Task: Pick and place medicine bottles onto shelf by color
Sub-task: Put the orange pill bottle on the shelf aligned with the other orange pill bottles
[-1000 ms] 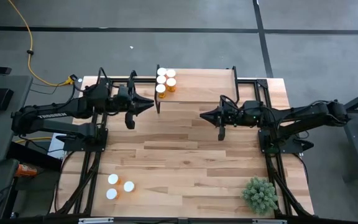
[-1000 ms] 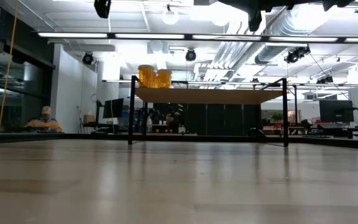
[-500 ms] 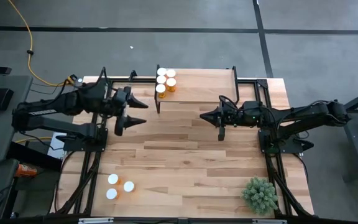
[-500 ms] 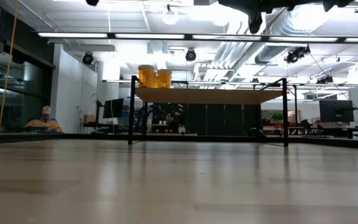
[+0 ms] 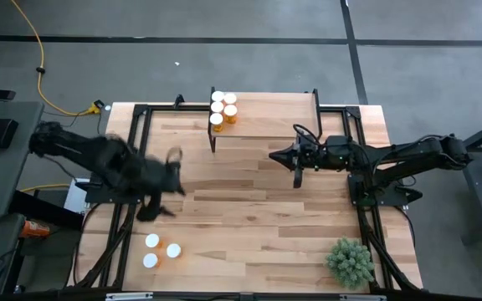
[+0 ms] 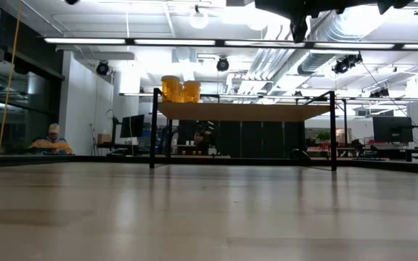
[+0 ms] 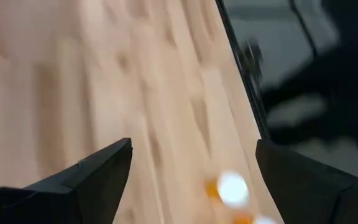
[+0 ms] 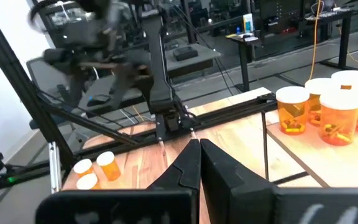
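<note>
1. Five medicine bottles [image 5: 223, 108] stand upright in a tight cluster at the left end of the shelf [image 5: 274, 115], caps up, long axes vertical; the cluster sits close to the shelf's left edge and its front edge.
2. Three more bottles [image 5: 161, 250] stand upright near the front left corner of the table [image 5: 258, 209], close together, just inside the left edge.
3. The rest of the shelf board — from the cluster to its right end — lies bare.
4. The left gripper [image 5: 159, 186] hangs over the table's left part, between the shelf and the three front bottles, apart from both; its fingers are spread wide with nothing between them, and its wrist view shows a white cap [image 7: 232, 188] on the wood beyond them.
5. The right gripper [image 5: 284, 159] hovers in front of the shelf's right half, pointing toward the left arm, its fingers pressed together on nothing.
6. Between the two grippers lies an open stretch of tabletop; a small green plant [image 5: 350, 261] stands at the front right corner, well apart from everything else.
</note>
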`<control>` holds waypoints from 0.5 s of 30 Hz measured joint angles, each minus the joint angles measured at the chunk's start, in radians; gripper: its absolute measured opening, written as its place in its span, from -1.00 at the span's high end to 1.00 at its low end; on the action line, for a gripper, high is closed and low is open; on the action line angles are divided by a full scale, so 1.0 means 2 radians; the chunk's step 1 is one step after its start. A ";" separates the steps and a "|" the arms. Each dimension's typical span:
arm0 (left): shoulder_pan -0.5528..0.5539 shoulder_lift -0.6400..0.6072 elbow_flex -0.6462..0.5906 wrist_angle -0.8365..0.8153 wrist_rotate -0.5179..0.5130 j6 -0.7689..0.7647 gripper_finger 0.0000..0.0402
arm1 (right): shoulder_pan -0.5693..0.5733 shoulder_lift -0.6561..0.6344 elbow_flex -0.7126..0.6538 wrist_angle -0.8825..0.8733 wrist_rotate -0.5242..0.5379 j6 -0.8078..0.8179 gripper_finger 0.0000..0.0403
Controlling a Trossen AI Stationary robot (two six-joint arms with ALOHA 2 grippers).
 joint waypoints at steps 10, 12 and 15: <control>-0.200 0.137 0.000 -0.008 -0.125 -0.147 -0.66 | 0.000 0.000 0.000 -0.068 0.001 -0.021 1.00; -0.222 0.169 0.000 -0.008 -0.120 -0.190 -0.66 | 0.000 0.000 0.000 -0.088 0.001 -0.025 1.00; -0.244 0.216 0.000 -0.005 -0.111 -0.264 -0.66 | 0.000 0.000 0.000 -0.110 0.001 -0.041 1.00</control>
